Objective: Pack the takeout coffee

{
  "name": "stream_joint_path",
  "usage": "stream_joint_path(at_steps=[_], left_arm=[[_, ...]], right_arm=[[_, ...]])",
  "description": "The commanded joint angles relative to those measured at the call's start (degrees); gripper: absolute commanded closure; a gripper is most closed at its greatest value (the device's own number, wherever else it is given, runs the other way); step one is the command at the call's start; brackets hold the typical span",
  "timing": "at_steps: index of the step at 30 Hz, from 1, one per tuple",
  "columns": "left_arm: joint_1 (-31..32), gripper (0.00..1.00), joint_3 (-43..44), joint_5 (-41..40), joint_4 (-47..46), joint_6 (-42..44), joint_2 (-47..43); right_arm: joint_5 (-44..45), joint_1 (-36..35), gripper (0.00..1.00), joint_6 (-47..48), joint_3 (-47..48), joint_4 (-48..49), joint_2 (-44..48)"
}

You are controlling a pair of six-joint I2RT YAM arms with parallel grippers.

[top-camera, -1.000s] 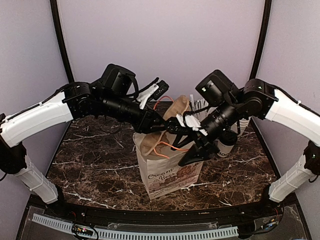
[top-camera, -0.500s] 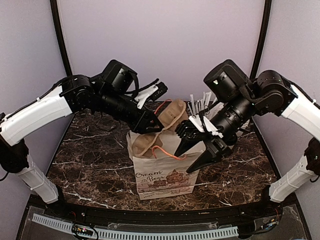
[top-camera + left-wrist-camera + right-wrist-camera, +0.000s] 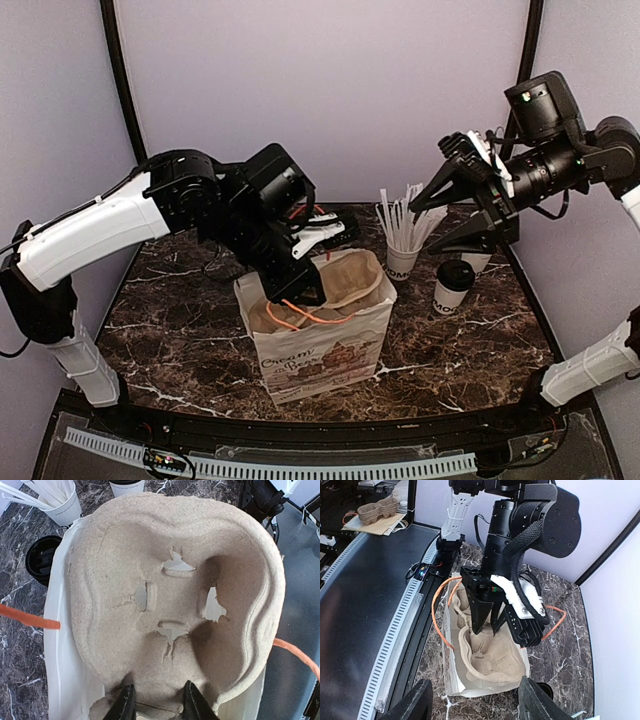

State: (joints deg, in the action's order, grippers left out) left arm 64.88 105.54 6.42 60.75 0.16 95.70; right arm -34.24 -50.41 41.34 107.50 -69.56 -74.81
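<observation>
Dark veined marble table (image 3: 170,300), lilac walls behind. Centre of frame: white paper bag (image 3: 320,355) with orange handles, pulp cup carrier (image 3: 175,580) sitting in its mouth. Left gripper (image 3: 300,288) reaches down into the bag, jaws narrowed on the carrier's middle ridge. Right gripper (image 3: 428,230) is high at upper right, jaws spread wide, holding nothing. Takeout coffee (image 3: 453,287) stands upright on the table right of the bag, apart from it, just beside the cup of white sticks (image 3: 402,262).
</observation>
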Motion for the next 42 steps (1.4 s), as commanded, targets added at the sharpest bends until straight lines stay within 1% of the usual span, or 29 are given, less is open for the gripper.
stream_joint_path(at_steps=[1, 5, 14, 18, 23, 27, 30, 33, 36, 39, 42], left_arm=[[0.72, 0.81, 3.82, -4.71, 7.29, 1.11, 1.63], [0.82, 0.82, 5.87, -8.71, 10.92, 0.73, 5.14], [0.82, 0.84, 4.76, -7.97, 13.22, -0.69, 9.25], [0.84, 0.82, 3.54, -7.61, 13.79, -2.04, 11.24], [0.77, 0.80, 2.95, -9.36, 13.19, -4.02, 15.25], [0.77, 0.78, 1.11, -8.80, 9.51, -5.19, 16.55], [0.78, 0.76, -2.53, -5.13, 5.20, -5.38, 16.64], [0.77, 0.76, -5.79, -3.92, 2.28, -6.29, 16.58], [0.77, 0.75, -10.39, -2.34, -2.69, -7.48, 16.30], [0.77, 0.73, -13.75, -2.32, -7.77, -8.05, 15.81], [0.77, 0.70, -16.68, -3.56, -10.55, -8.55, 15.48]], right_arm=[[-0.26, 2.80, 0.40, -1.37, -5.04, 2.59, 2.26], [-1.23, 4.66, 0.40, -1.53, -7.91, 3.99, 2.60], [-1.64, 6.12, 0.40, -1.81, -11.11, 5.70, 2.52], [-1.54, 6.13, 0.39, -1.73, -11.62, 5.84, 2.30], [-1.47, 6.20, 0.39, -1.79, -11.70, 5.87, 1.76], [-1.44, 6.29, 0.39, -1.96, -11.70, 5.75, 1.23], [-1.36, 6.51, 0.39, -2.12, -11.70, 5.81, 0.63], [-1.35, 6.73, 0.39, -2.23, -11.63, 5.71, -0.02], [-1.56, 6.87, 0.39, -2.17, -11.23, 5.35, -1.17], [-1.69, 7.00, 0.39, -1.93, -10.41, 4.73, -2.55], [-2.28, 7.09, 0.39, -1.64, -9.25, 4.03, -4.13]])
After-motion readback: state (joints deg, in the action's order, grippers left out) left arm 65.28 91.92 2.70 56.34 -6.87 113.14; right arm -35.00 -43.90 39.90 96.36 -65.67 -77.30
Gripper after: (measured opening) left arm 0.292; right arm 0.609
